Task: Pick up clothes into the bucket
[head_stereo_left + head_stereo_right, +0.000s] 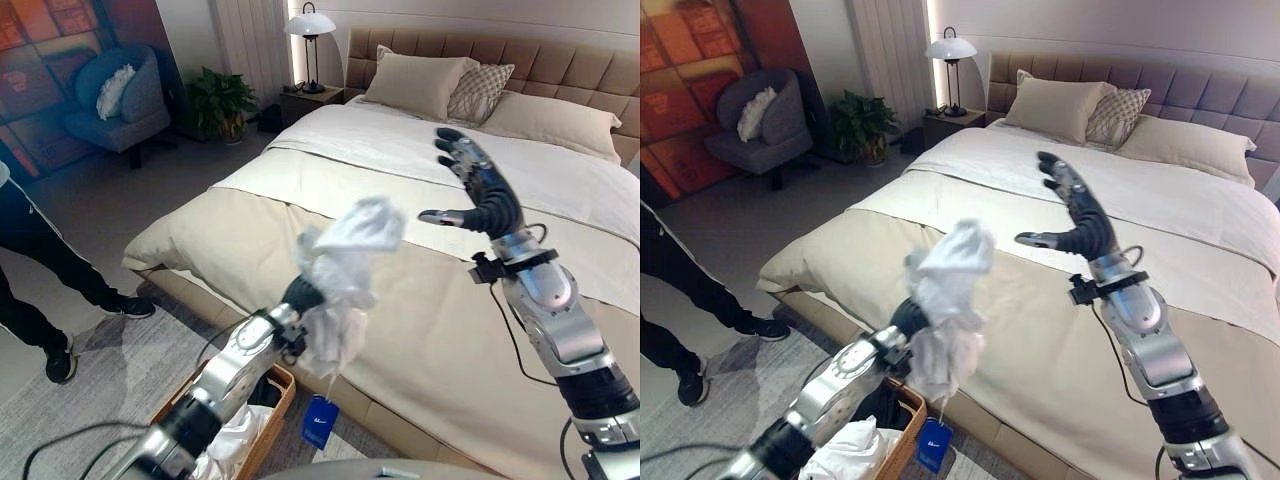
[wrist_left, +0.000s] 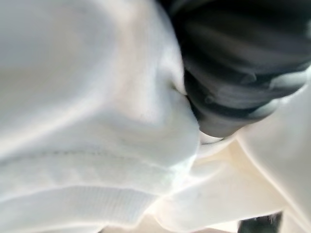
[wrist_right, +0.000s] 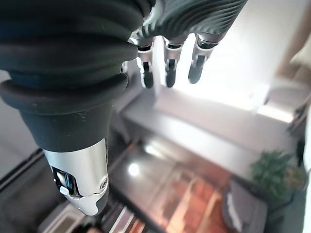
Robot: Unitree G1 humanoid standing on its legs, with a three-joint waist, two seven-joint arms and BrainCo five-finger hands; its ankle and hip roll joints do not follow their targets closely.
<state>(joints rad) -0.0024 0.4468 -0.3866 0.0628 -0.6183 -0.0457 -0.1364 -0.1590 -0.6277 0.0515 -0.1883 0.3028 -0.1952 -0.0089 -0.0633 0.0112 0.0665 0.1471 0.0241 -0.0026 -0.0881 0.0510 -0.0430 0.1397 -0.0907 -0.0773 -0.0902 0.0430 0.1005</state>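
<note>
The robot's left hand (image 1: 303,294), its fingers buried in the fabric so their grip cannot be told, lifts a bunched white garment (image 1: 345,265) in the air beside the bed (image 1: 440,330). The cloth stands roughly upright, long axis vertical, a blue tag (image 1: 319,421) dangling from its lower end above a wicker basket (image 1: 272,415) on the grey rug (image 1: 120,385), where more white clothing (image 1: 852,448) lies. The right hand (image 1: 480,190) is raised over the beige bedcover, fingers straight and spread, touching nothing. A person's dark-trousered legs (image 1: 35,270) stand near an armchair (image 1: 120,95), potted plant (image 1: 222,100) and bedside lamp (image 1: 311,25).
</note>
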